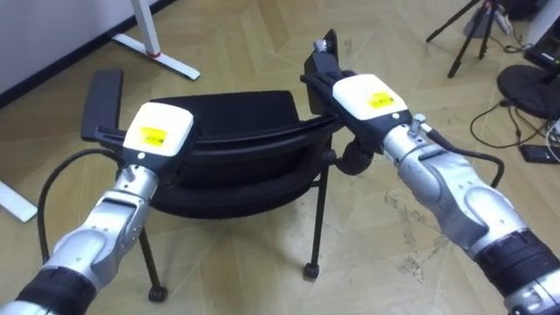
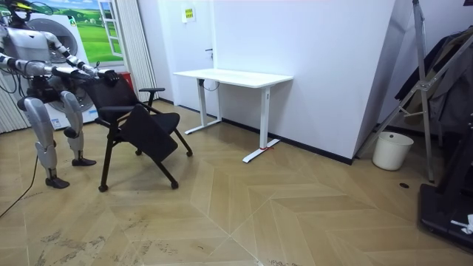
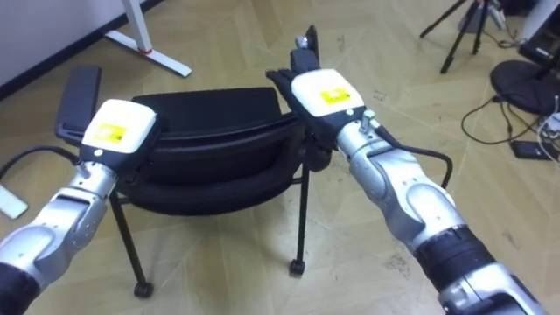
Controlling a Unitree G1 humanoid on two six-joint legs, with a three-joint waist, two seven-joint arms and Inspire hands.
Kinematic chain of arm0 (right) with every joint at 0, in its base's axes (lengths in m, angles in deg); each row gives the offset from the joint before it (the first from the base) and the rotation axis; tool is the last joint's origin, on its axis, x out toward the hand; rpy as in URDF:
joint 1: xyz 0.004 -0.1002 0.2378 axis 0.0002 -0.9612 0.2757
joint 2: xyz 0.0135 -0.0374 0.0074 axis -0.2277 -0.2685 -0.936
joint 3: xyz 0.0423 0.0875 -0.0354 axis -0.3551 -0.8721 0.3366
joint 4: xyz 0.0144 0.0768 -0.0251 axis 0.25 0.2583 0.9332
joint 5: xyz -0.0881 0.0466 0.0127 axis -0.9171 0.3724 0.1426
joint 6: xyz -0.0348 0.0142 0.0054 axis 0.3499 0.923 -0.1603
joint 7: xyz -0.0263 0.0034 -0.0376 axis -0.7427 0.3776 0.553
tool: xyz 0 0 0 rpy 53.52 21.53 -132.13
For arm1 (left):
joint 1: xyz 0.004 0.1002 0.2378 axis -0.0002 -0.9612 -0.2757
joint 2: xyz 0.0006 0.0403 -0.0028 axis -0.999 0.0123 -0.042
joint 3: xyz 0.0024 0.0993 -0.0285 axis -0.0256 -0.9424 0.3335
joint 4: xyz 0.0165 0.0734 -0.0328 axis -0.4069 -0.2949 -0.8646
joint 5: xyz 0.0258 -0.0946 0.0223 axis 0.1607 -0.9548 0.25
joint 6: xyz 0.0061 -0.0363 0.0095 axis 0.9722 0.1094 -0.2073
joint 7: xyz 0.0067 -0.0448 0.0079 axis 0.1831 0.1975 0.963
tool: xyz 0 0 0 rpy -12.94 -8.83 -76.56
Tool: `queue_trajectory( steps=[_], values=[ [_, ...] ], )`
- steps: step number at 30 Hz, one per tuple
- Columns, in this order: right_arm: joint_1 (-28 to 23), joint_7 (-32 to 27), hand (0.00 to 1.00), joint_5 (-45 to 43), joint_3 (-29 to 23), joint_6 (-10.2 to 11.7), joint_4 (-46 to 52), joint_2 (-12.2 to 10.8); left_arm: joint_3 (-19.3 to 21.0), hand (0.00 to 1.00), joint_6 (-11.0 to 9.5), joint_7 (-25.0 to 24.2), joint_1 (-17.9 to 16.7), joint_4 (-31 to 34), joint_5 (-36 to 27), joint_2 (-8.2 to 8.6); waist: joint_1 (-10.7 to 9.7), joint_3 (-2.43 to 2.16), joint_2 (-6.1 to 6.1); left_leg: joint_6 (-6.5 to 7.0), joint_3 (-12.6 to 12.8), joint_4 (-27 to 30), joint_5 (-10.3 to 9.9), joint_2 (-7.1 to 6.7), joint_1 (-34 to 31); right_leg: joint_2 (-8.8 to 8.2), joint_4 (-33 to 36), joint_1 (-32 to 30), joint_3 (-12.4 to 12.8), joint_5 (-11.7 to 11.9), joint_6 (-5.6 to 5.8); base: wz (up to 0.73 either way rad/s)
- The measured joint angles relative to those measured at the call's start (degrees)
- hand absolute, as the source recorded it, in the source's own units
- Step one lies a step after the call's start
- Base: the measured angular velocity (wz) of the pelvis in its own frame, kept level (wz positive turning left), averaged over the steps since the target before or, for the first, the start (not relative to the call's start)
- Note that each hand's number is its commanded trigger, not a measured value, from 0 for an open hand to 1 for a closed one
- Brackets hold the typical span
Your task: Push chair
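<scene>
I stand right behind a black chair with armrests on the wooden floor. Its curved backrest top lies just below me. My left hand rests on the backrest's left end. On the right end sits my right hand, its dark fingers spread open at the edge near the right armrest. In the room view the chair stands upright on its legs, and both hands are at its top.
A white desk stands against the wall beyond the chair; its leg and foot show at upper left. A tripod and cables lie to the right. A white bucket stands by the far wall.
</scene>
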Motion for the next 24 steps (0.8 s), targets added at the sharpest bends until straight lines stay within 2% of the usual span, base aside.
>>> queue_trajectory(
  steps=[7,12,15,24],
  values=[
    [0.9,1.8,0.00,-1.8,0.3,-0.9,-0.7,-0.9,-0.5,1.00,0.2,0.1,1.1,-0.2,1.6,1.94,1.6,0.02,0.10,-0.16,-1.4,0.0,0.1,0.07,-0.5,-0.03,-0.2,0.1,-1.1,0.0,-0.02,0.07],
    [2.9,2.5,0.00,-2.4,1.9,-1.2,-4.6,-2.0,-1.6,1.00,0.2,-0.2,2.1,-1.0,1.9,2.88,1.6,0.13,0.14,-0.16,-2.9,-0.2,0.1,0.09,-0.4,-0.08,-0.4,1.0,-2.6,0.0,-0.02,0.15],
    [4.3,2.7,0.00,-2.8,1.9,-1.3,-6.9,-2.3,-2.2,1.00,0.2,-0.2,2.6,-0.9,1.9,3.14,2.2,0.25,0.26,-0.16,-3.2,-0.3,0.1,0.08,-0.4,-0.08,-0.4,1.1,-2.7,0.0,-0.02,0.06],
    [5.3,-1.3,0.00,-4.9,1.9,-1.4,-11.4,-4.2,-2.8,1.00,-0.5,0.0,3.4,-1.9,1.9,3.59,2.1,0.54,0.03,-0.22,-4.6,-0.3,0.2,-0.12,-0.2,-0.08,-2.7,3.5,-4.1,0.0,-0.01,0.08]
  ],
)
